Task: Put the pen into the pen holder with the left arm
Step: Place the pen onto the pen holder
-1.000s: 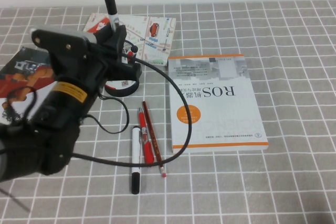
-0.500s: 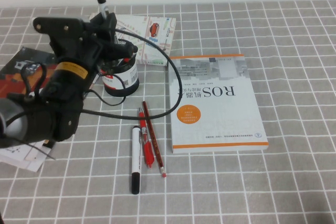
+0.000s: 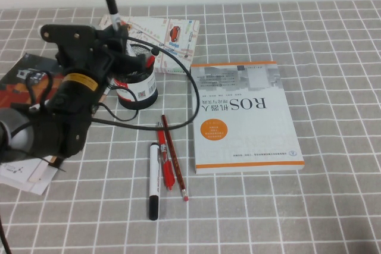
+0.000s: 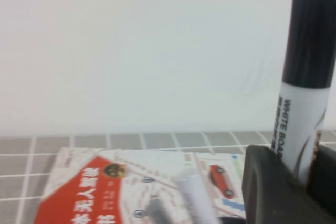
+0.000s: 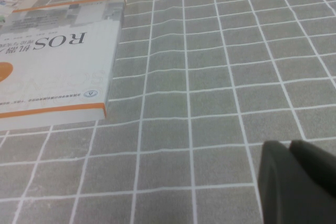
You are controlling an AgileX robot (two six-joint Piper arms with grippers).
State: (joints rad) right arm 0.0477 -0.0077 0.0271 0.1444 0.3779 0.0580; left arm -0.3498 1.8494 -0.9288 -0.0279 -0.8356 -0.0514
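Observation:
My left gripper (image 3: 119, 33) is shut on the pen (image 3: 113, 13), a marker with a black cap and a printed barrel. It holds the pen upright with the cap on top, just behind and left of the pen holder (image 3: 138, 86), a black mesh cup with a red-and-white label. In the left wrist view the pen (image 4: 307, 77) stands between the two black fingers (image 4: 273, 187). My right gripper (image 5: 296, 182) shows only in its own wrist view, shut and empty, low over bare tablecloth.
A ROS book (image 3: 244, 114) lies right of centre. A white-barrelled marker (image 3: 154, 179), a red pen (image 3: 166, 159) and a dark pencil (image 3: 174, 162) lie in front of the holder. A map booklet (image 3: 172, 40) lies behind it and a magazine (image 3: 21, 84) at left.
My left arm swung left and uncovered the pen holder. The held pen moved left, then came down a little beside the holder.

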